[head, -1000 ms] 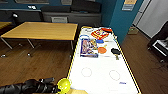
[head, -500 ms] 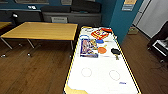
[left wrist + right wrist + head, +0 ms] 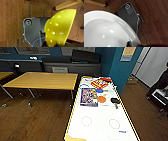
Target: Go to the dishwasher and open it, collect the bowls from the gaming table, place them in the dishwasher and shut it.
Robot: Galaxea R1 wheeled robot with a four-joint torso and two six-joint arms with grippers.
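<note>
The gaming table stretches ahead of me, glossy white with a yellow rim. A round orange thing and a black one lie on its far half, too blurred to tell whether they are bowls. In the left wrist view a lime-yellow bowl with pale dots hangs over the wooden floor, held at its rim by my left gripper. In the right wrist view a large white bowl sits in my right gripper, also above the floor. The dishwasher is out of view.
Two colourful game boxes and a blue round thing lie on the white table. A yellow-topped table stands to the left, and a blue wall corner to the right. A person in dark clothes is at the far right.
My left arm with the yellow bowl, seen at the head view's bottom edge a second ago, has dropped out of it. The table and things on it have not moved.
</note>
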